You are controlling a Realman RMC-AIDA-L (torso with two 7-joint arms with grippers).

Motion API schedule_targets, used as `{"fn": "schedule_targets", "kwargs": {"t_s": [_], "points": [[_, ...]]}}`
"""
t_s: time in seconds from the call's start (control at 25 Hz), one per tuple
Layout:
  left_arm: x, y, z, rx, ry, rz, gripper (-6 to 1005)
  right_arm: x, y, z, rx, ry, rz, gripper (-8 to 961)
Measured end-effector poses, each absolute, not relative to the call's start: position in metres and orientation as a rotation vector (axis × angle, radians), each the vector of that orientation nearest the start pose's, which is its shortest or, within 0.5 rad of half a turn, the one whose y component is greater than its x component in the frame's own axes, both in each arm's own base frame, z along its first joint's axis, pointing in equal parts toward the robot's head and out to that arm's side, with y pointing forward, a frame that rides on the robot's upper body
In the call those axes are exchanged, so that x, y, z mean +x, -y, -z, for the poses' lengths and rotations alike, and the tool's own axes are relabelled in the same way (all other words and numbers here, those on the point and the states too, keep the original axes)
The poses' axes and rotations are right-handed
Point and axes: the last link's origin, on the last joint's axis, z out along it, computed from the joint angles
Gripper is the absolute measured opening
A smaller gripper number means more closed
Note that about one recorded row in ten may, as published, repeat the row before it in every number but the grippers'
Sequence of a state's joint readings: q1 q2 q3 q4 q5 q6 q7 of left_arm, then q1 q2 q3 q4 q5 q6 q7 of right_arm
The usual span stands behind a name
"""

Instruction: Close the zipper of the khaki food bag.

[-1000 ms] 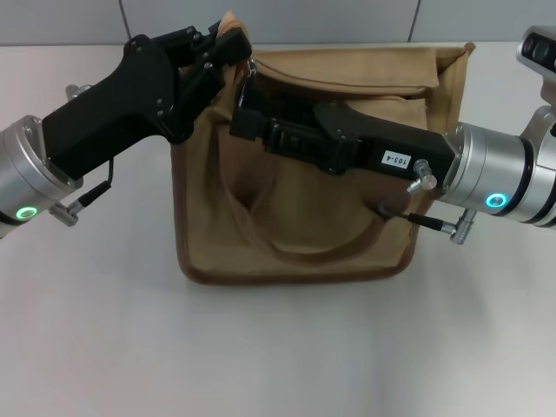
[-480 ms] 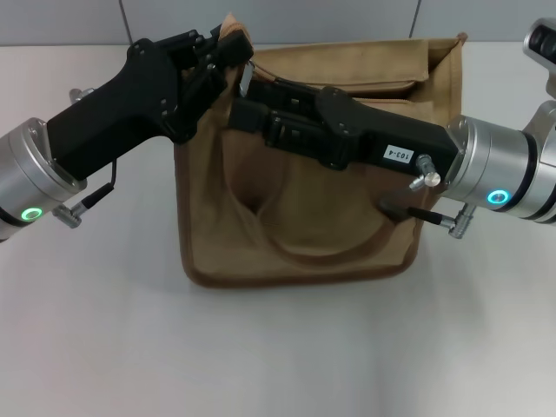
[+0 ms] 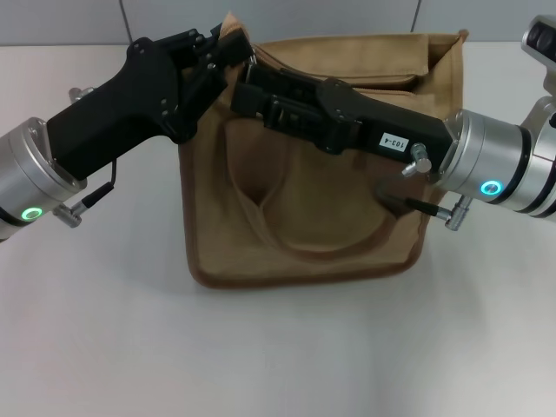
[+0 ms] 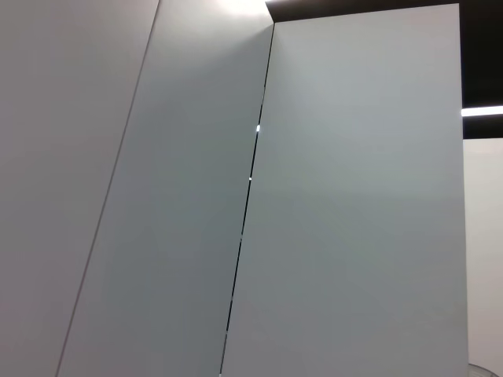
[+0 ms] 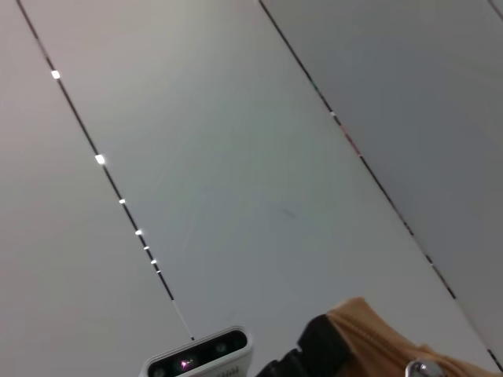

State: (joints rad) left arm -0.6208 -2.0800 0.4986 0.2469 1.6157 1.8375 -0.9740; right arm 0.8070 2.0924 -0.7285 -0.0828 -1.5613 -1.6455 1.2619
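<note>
A pale surface (image 3: 287, 347) fills most of the head view, with grey wall panels seen along the top edge.

The khaki food bag (image 3: 304, 217) is placed at the centre of the frame, reaching from the upper middle down to just below centre. Brown piped edges are seen along its bottom and sides, and a curved fabric handle (image 3: 334, 246) is draped over its front. Its top flap is seen along the upper edge of the frame.

The left arm is shown entering from the left edge, and the left hand (image 3: 234, 50) is set at the bag's upper left corner, where it is clenched on a peak of fabric. The right arm is shown entering from the right edge and is stretched across the upper part of the bag. The right hand (image 3: 248, 87) is placed close beside the left one, at the left end of the zipper (image 3: 347, 80). Whether the right hand is grasping anything cannot be told.

In the left wrist view only wall panels are shown. In the right wrist view a corner of khaki fabric is seen at the lower right.
</note>
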Motion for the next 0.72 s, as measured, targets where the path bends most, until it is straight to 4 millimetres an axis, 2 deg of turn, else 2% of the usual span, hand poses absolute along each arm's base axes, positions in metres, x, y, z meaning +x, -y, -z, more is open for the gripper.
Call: {"fn": "schedule_targets", "kwargs": {"t_s": [0.28, 0.72], "points": [[-0.2063, -0.3179, -0.0039, -2.346, 0.284, 1.560, 91, 0.1555, -0.3276, 0.0508, -2.662, -0.725, -1.612, 640], [-0.2076, -0.3162, -0.0043, -2.344, 0.286, 1.563, 92, 0.1581, -0.3327, 0.0535, -2.637, -0.763, -1.573, 639]]}}
